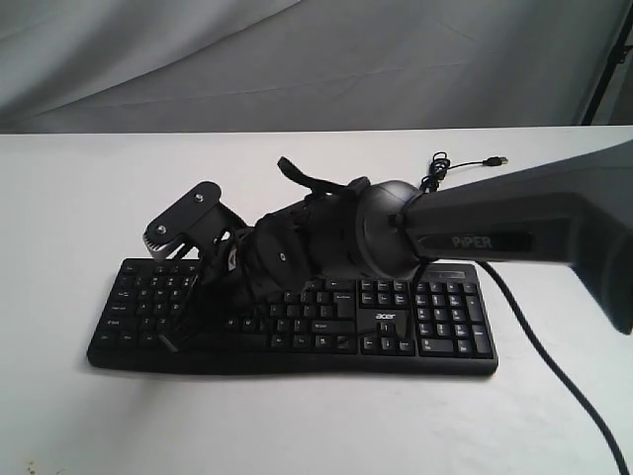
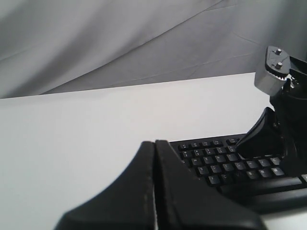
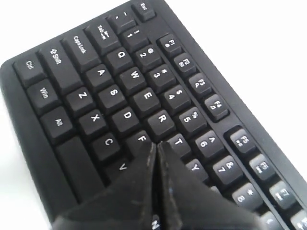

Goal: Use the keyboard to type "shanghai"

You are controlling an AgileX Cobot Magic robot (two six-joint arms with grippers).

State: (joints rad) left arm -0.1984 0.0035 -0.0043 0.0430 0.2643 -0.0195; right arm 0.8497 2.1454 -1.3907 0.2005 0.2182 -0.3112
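A white table [image 1: 297, 426] stands before a grey cloth backdrop [image 1: 297, 59], with the black keyboard [image 1: 435, 327] lying flat at its middle. The right gripper [image 3: 156, 146], clenched tight, points at the keys just beside F. The left gripper [image 2: 155, 143], also clenched, sits near the keyboard's end.

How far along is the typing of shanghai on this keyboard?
Done: cannot tell. No screen is in view, so nothing shows which letters are typed. In hand: the right gripper, shut to a point, is over the keyboard between the F key and the T key; contact is unclear. The left gripper, also shut, is short of the keyboard. Left: unknown.
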